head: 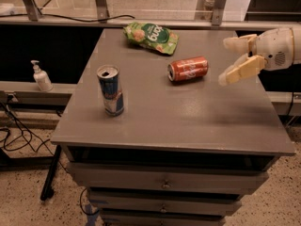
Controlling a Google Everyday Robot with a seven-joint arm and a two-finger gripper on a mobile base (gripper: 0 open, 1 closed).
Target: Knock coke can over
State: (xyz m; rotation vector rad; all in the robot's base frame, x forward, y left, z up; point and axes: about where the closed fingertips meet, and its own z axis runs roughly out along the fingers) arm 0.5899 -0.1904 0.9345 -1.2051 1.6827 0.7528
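The red coke can [188, 68] lies on its side on the grey table [169, 112], right of centre towards the back, its silver top pointing left. My gripper [228, 60] hangs above the table's right side, a short way right of the can and not touching it. Its two cream fingers are spread apart, one at the back and one at the front, with nothing between them.
A blue-and-silver can [111, 90] stands upright at the table's left. A green snack bag [151, 37] lies at the back centre. A soap dispenser [41, 76] stands on a lower ledge to the left. Drawers are below the tabletop.
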